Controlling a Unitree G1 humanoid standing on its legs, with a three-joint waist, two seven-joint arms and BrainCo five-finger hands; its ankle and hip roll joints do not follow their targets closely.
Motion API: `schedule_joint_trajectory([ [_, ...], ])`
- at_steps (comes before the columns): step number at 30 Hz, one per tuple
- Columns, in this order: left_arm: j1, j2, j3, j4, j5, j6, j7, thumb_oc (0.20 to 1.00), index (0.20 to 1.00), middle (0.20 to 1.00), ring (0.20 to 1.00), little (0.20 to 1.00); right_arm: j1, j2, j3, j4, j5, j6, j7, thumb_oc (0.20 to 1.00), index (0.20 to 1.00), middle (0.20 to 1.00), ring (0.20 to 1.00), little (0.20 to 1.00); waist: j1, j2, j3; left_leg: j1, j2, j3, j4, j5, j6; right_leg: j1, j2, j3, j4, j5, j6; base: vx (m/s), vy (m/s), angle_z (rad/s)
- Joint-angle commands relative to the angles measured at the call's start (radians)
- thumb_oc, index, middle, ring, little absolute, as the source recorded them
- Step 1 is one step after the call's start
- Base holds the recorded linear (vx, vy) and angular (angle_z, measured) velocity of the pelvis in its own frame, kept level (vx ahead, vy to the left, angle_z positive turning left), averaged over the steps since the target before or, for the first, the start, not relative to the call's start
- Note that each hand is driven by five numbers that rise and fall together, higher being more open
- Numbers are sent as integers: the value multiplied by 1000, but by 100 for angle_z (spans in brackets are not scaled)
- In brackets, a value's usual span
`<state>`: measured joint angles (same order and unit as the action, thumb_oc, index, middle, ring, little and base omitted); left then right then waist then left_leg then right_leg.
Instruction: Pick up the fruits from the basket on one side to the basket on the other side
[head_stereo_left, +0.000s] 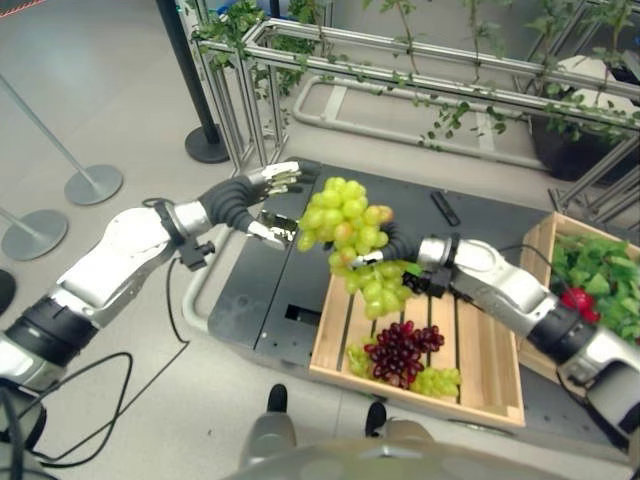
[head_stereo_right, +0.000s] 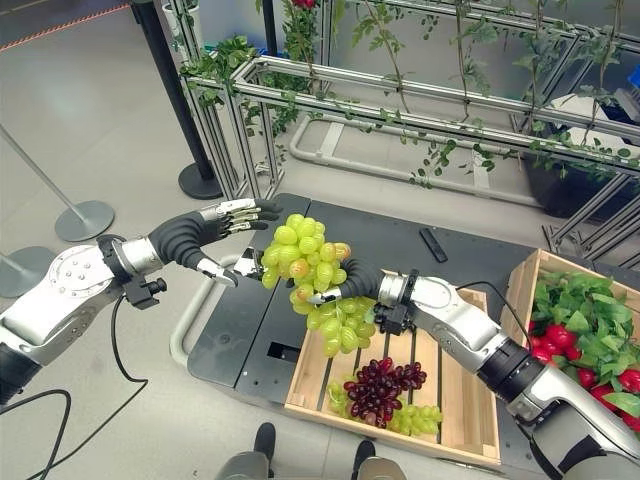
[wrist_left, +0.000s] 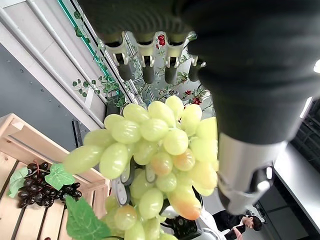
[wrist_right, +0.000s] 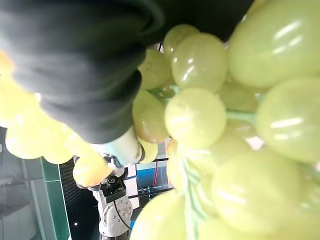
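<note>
A big bunch of green grapes (head_stereo_left: 350, 240) hangs in the air over the left end of a wooden crate (head_stereo_left: 480, 370). My right hand (head_stereo_right: 358, 278) comes in from the right and is shut on the bunch, its fingers buried among the grapes (wrist_right: 210, 115). My left hand (head_stereo_right: 215, 232) is open just left of the bunch, its straight fingers (wrist_left: 145, 60) over the top of the grapes (wrist_left: 155, 145) and its thumb (wrist_left: 245, 170) below. I cannot tell whether it touches them. In the crate lie a dark purple grape bunch (head_stereo_left: 400, 350) and a small green bunch (head_stereo_left: 440, 380).
A second wooden crate (head_stereo_left: 545, 240) at the right holds green leaves and red fruit (head_stereo_left: 578, 300). Both stand on a dark platform (head_stereo_left: 260, 290) with a small black bar (head_stereo_left: 445, 208) on it. Behind runs a metal frame with vines (head_stereo_left: 400, 70); stanchion bases (head_stereo_left: 92, 183) stand at the left.
</note>
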<state>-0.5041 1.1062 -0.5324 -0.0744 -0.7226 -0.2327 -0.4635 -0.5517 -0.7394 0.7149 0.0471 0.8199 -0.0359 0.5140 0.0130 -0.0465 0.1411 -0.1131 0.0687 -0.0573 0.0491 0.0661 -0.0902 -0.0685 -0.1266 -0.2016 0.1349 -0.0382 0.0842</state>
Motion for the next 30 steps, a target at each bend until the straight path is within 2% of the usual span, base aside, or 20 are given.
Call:
schedule_joint_trajectory([
  [1,-123,29,-55,-35,-36,-50,-8,1000,1000,1000,1000,1000,-119,22,15,-74,84,-52,1,200,200,200,200,200,-9,-38,-27,15,-13,23,24,-71,27,16,-46,27,15,17,87,0,0,0],
  [4,-191,35,-118,-23,-31,-42,-16,1000,1000,1000,1000,1000,-132,31,26,-76,87,-55,1,200,200,200,200,200,-12,-39,-27,16,-13,25,22,-70,27,17,-46,27,13,19,89,0,0,0],
  [11,-255,-6,-173,4,-25,-40,-5,1000,1000,1000,1000,1000,-159,65,28,-97,81,-66,-13,200,200,200,200,200,-14,-39,-28,17,-13,26,21,-69,28,13,-46,32,14,20,90,0,0,0],
  [29,-255,-77,-173,2,5,-28,13,1000,1000,1000,1000,1000,-207,161,66,-86,12,-63,-21,200,200,200,200,200,-15,-39,-24,15,-11,35,28,-75,32,10,-44,44,13,18,85,0,0,0],
  [30,-252,-78,-171,1,3,-27,11,743,743,743,743,743,-208,165,67,-85,11,-62,-21,200,200,200,200,200,-15,-39,-24,15,-11,35,28,-76,32,10,-45,44,13,18,86,0,0,0],
])
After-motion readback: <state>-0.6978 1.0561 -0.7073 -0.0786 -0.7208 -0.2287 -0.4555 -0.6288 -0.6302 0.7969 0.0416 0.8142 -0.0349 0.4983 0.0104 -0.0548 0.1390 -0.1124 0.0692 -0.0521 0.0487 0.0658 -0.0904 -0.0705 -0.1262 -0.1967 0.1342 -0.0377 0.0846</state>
